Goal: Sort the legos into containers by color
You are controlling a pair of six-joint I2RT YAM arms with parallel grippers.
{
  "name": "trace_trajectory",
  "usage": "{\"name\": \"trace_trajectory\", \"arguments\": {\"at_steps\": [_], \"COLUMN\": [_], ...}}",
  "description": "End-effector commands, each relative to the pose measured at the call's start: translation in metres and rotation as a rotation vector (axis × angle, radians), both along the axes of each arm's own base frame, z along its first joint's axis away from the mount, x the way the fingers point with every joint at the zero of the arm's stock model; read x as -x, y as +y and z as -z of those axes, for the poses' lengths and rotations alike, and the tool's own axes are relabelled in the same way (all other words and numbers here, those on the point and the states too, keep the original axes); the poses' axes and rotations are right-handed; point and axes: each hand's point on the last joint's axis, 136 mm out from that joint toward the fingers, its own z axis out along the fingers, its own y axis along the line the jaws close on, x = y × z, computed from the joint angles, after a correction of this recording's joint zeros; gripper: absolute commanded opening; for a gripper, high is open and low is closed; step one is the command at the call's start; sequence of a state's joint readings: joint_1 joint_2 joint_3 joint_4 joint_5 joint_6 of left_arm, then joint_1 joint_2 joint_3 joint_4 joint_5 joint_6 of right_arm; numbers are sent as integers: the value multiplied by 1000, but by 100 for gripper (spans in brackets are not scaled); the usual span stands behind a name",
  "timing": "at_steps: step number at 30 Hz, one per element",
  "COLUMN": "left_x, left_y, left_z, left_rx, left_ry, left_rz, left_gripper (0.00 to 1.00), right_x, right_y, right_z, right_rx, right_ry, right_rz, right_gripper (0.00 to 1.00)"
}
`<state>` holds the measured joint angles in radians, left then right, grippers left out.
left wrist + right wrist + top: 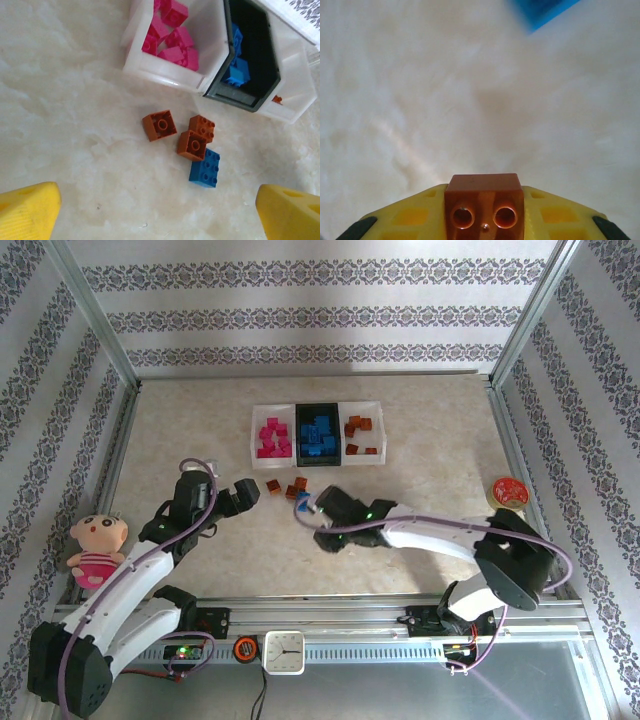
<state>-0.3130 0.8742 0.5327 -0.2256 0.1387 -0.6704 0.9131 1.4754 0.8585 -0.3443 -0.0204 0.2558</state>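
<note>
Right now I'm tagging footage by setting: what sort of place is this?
Probably a robot test cell: wallpapered panels in a metal frame, left arm and right arm bolted to a rail, bins of legos.

Beige marbled desk [200,430], enclosed by striped, patterned wallpaper panels [300,310]. Plush doll [95,548] in a pink striped top at the left edge. Round red-orange disc [509,491] at the right edge. White square clock [284,651] on the near metal rail [380,650].
</note>
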Motion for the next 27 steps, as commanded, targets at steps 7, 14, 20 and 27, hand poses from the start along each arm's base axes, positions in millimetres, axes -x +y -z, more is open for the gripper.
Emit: {"name": "trace_trajectory", "arguments": {"at_steps": [7,14,20,27], "left_x": [3,11,12,11], "left_y": [-8,-5,-3,-2], "left_z": [14,23,23,19], "left_rx": [59,41,38,23], "left_ry": [21,57,46,33], "left_rz": [14,14,11,13], "left_gripper": [100,100,100,100], "right_x": [-171,-256,-282,-265], "right_y": [-64,-102,-106,-98], "right_z": [-97,-61,-49,-79], "right_rx": [-239,-81,-82,-132], "right_ry": [-218,-200,-177,-215], "right_rz": [542,751,809,775], "right_gripper": [24,26,55,76]}}
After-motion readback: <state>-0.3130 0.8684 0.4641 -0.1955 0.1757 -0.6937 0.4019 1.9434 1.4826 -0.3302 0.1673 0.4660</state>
